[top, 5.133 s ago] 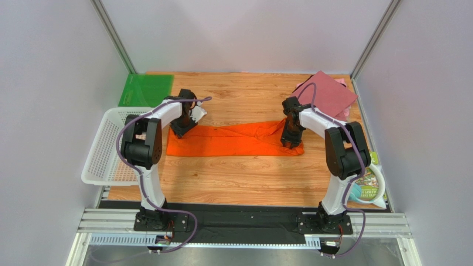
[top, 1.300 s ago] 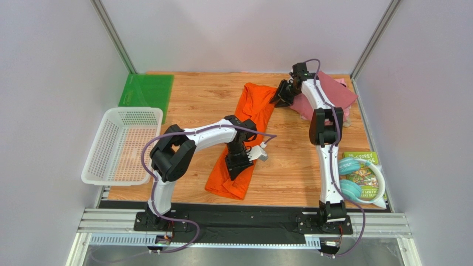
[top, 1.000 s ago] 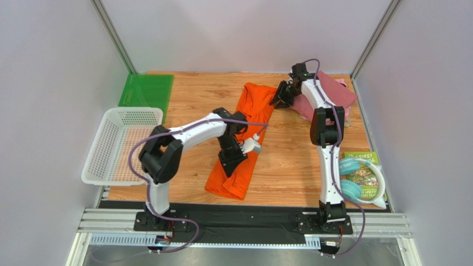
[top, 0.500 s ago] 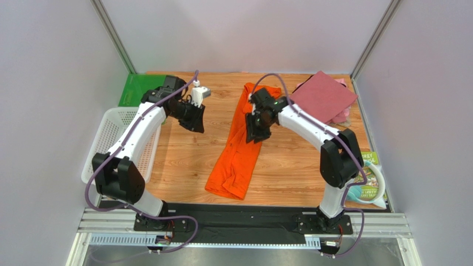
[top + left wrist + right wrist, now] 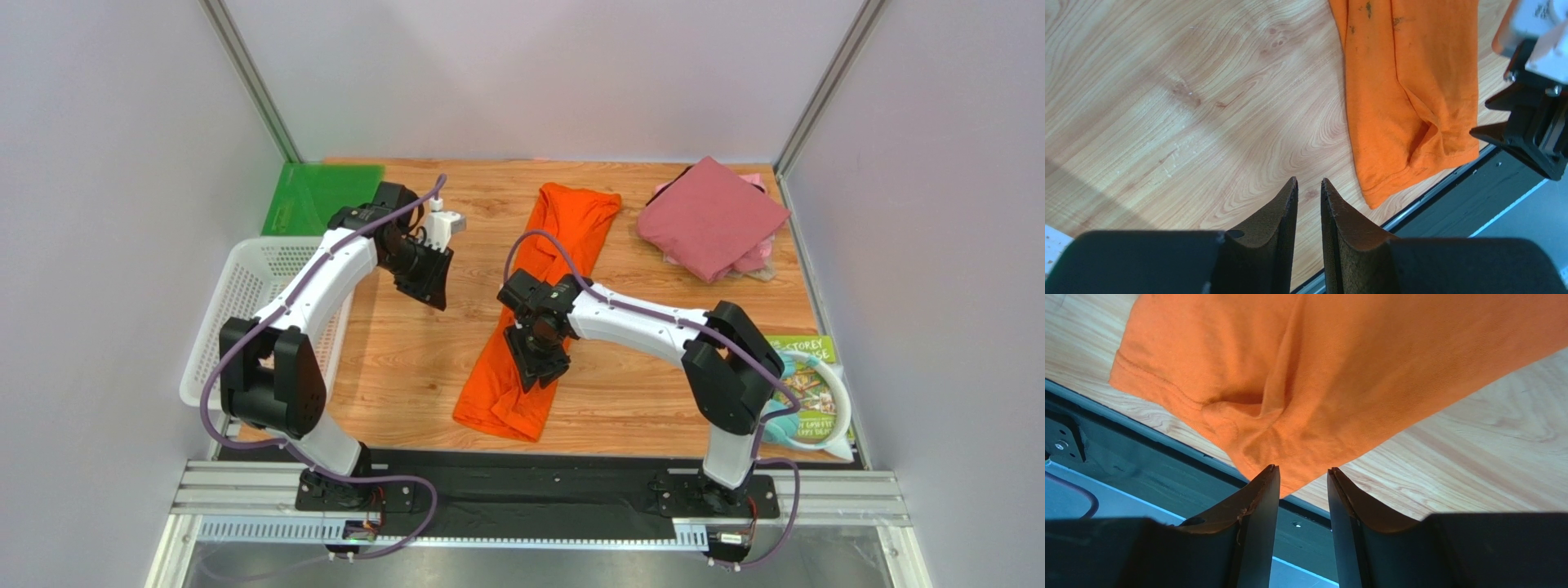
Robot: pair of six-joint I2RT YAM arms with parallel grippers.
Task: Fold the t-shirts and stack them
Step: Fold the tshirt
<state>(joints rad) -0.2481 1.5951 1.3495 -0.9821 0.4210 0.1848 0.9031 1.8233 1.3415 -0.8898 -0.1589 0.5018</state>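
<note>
tee [image 5: 1321, 367] orange | below r fingers [image 5: 1257, 499], ungripped | l fingers [image 5: 1285, 208] slightly apart

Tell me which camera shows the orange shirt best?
The top camera: the whole orange shirt shows as one long strip, an arm crossing its middle. The left wrist camera catches its lower part; the right wrist, just one end, close up.

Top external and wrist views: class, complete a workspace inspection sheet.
Surface: light wooden tabletop.
Job's things: bright orange t-shirt lying as a long diagonal strip; dusty pink folded shirt over pale pink shirt, far right.
Clutter: white mesh plastic basket, left; flat green plastic sheet, far left; printed packet, right edge.
Grippers: left gripper fingers slightly apart over wood, empty; right gripper fingers apart above orange t-shirt, empty.
Cables: purple cable along each arm.
Surroundings: plain pale walls.
</note>
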